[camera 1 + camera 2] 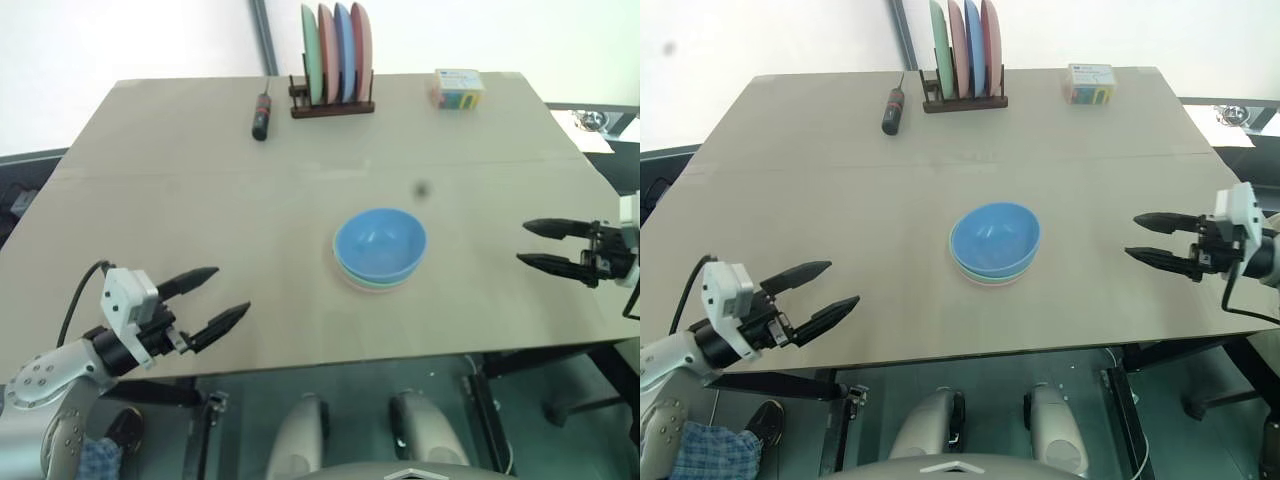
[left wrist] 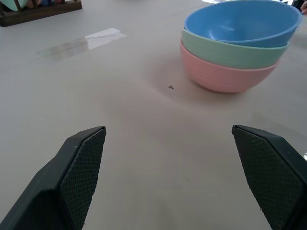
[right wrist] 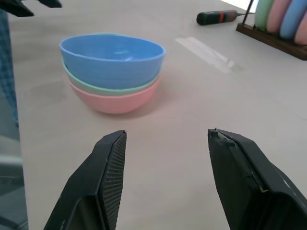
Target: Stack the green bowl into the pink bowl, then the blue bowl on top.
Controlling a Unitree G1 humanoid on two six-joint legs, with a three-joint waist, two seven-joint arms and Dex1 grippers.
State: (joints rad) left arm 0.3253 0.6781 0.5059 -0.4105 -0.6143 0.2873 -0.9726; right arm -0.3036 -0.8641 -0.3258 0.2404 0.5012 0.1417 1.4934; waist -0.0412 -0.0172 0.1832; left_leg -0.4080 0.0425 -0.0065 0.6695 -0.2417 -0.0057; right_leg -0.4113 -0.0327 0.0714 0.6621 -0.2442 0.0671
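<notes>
Near the middle of the pale wooden table (image 1: 200, 180), the small round sky-blue plastic bowl (image 1: 381, 243) sits nested in the pale mint-green plastic bowl (image 2: 230, 52), which sits in the salmon-pink plastic bowl (image 2: 223, 76). The stacking looks complete (nothing appears left to place). The left gripper (image 1: 212, 299) and the right gripper (image 1: 534, 245) both stand spread and empty, well apart from the stack on either side.

Sky-blue bowl (image 3: 112, 56), mint-green bowl (image 3: 115, 86), salmon-pink bowl (image 3: 114, 101); plain beige table (image 1: 200, 200).
</notes>
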